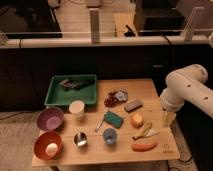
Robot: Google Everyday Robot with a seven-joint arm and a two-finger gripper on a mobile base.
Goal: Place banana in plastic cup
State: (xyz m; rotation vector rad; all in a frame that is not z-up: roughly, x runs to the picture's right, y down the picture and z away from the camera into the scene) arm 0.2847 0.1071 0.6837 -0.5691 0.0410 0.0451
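At the right edge of the worktop (pixel 150 90) the gripper (pixel 168 119) hangs, jaws released and empty; the approach calls for reaching left to the banana (pixel 145 131), well before the plastic cup (pixel 109 136), perhaps the blue one.

Desk (pixel 150 90) layout.
Back left corner: tray (pixel 70 103), long object (pixel 73 84) inside.
Just before tray's front edge: tall cup (pixel 76 108).
Left edge: rear bowl (pixel 50 119); front bowl (pixel 42 142) before it at front left corner, small ball (pixel 51 148) inside.
Front middle: metal cup (pixel 80 140) left of plastic cup (pixel 109 136); flat packet (pixel 114 118) behind plastic cup.
Back middle: cluster (pixel 116 98), block (pixel 133 105) to its right.
Right half: round fruit (pixel 137 120), banana (pixel 146 132) just before it, stick (pixel 144 146) nearest front edge.
Claw (pixel 169 117) at right edge, right of round fruit, apart from it.
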